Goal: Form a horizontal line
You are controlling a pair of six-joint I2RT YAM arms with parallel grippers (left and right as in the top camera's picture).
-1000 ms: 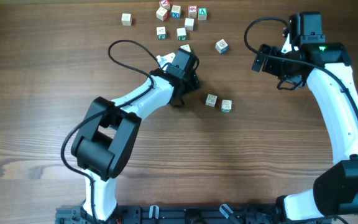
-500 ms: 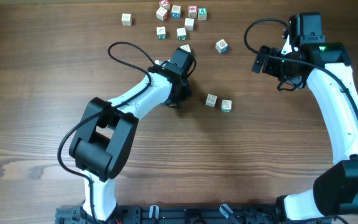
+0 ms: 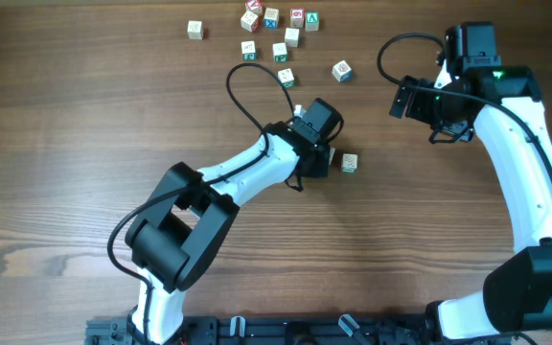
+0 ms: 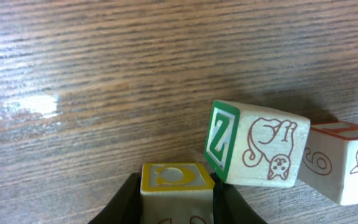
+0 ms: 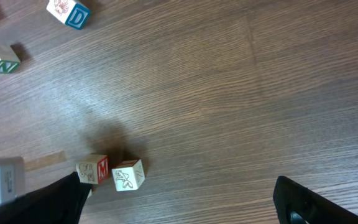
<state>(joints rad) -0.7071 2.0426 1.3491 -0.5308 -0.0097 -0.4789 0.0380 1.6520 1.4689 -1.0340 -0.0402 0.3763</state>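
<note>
My left gripper [image 4: 178,190] is shut on a pale wooden cube with a yellow-framed top face [image 4: 176,177]. Its right edge meets a tilted cube with a green Z [image 4: 253,149]. Another pale cube [image 4: 347,163] lies against that one's right side, so the three make a rough horizontal line. From overhead, the left gripper [image 3: 318,165] covers all of the row but its right-hand cube [image 3: 350,163]. My right gripper [image 3: 431,107] hangs open over bare wood to the right, nothing between its fingers [image 5: 294,200].
Several loose letter cubes lie scattered at the table's far edge [image 3: 272,17], with one apart at the left [image 3: 195,30] and a D cube [image 3: 341,70]. A black cable [image 3: 247,81] loops above the left arm. The right wrist view shows two cubes side by side [image 5: 92,168].
My left gripper has shut on a cube and swung right with it, up to the pair of cubes in the middle. The right arm has not moved.
</note>
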